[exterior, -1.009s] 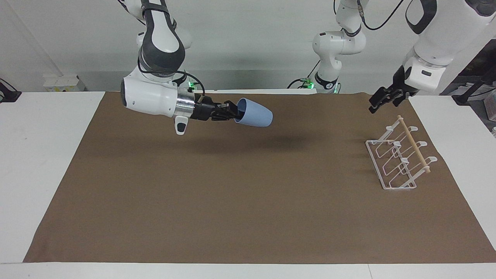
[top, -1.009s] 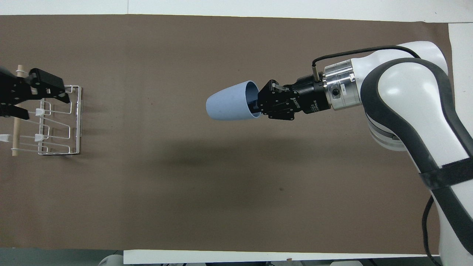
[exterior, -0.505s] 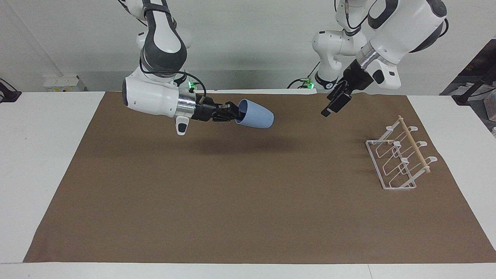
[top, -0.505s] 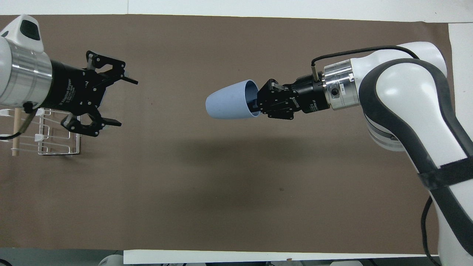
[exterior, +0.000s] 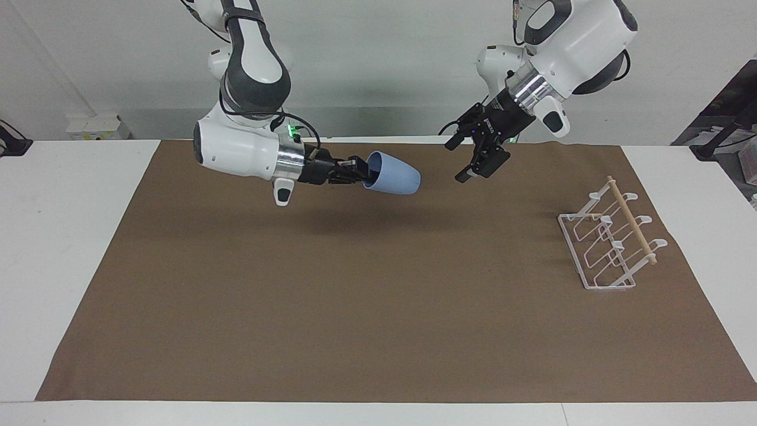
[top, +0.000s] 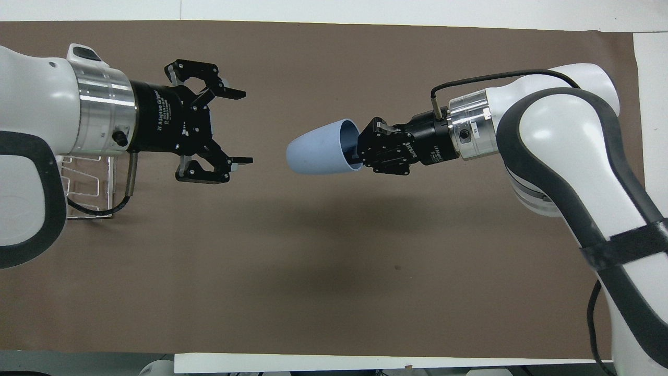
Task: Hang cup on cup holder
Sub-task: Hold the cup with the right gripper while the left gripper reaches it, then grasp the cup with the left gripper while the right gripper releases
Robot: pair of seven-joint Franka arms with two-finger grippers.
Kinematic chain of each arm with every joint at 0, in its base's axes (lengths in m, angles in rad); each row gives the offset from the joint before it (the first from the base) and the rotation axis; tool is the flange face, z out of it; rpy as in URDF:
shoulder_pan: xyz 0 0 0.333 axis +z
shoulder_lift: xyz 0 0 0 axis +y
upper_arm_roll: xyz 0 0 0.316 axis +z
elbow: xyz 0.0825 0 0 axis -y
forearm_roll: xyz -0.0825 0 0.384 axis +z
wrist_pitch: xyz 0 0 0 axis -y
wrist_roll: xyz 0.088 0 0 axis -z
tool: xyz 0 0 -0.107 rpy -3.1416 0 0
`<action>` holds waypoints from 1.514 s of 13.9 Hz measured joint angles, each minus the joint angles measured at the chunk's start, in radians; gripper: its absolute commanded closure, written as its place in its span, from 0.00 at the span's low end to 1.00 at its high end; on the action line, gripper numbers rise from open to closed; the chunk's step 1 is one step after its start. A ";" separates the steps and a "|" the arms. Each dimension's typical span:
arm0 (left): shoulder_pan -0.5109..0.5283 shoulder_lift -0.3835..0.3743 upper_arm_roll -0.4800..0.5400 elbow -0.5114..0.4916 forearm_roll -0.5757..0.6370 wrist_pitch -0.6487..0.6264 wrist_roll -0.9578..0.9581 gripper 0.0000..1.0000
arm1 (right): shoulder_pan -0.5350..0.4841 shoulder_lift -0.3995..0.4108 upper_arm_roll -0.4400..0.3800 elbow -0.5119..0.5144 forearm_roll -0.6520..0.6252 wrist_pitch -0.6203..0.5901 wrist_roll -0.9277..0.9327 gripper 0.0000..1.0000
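The light-blue cup [exterior: 395, 175] lies on its side in the air over the brown mat, held by its rim, with its base toward the left arm's end of the table. It also shows in the overhead view [top: 315, 155]. My right gripper [exterior: 363, 170] [top: 359, 152] is shut on the cup's rim, one finger inside it. My left gripper [exterior: 456, 162] [top: 242, 128] is open and empty, in the air facing the cup's base, a short gap away. The white wire cup holder [exterior: 612, 241] stands on the mat at the left arm's end; my left arm partly hides it in the overhead view [top: 88, 180].
A brown mat [exterior: 355, 307] covers most of the white table [exterior: 65, 236]. Both arms reach over the mat's middle, their grippers slanting down.
My left gripper has swung from above the cup holder toward the middle and now faces the cup's base. My right gripper has shifted slightly with the cup toward it.
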 measured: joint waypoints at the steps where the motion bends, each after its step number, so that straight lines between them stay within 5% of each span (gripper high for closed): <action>1: -0.028 0.011 -0.001 -0.009 -0.001 0.018 -0.024 0.01 | 0.000 0.000 0.000 -0.001 0.000 0.000 0.000 1.00; 11: -0.123 0.023 0.000 -0.052 -0.003 0.025 -0.093 0.01 | 0.002 0.000 0.000 -0.006 0.000 0.000 0.000 1.00; 17: -0.152 0.062 -0.001 -0.057 -0.003 0.148 -0.134 0.02 | 0.002 0.000 0.000 -0.007 0.000 0.000 0.001 1.00; 19: -0.166 0.076 -0.002 -0.057 -0.003 0.159 -0.137 0.07 | 0.002 0.000 0.000 -0.008 0.000 0.000 0.001 1.00; 21: -0.167 0.077 -0.002 -0.057 -0.003 0.159 -0.137 0.30 | 0.002 0.000 0.000 -0.009 0.000 0.000 0.001 1.00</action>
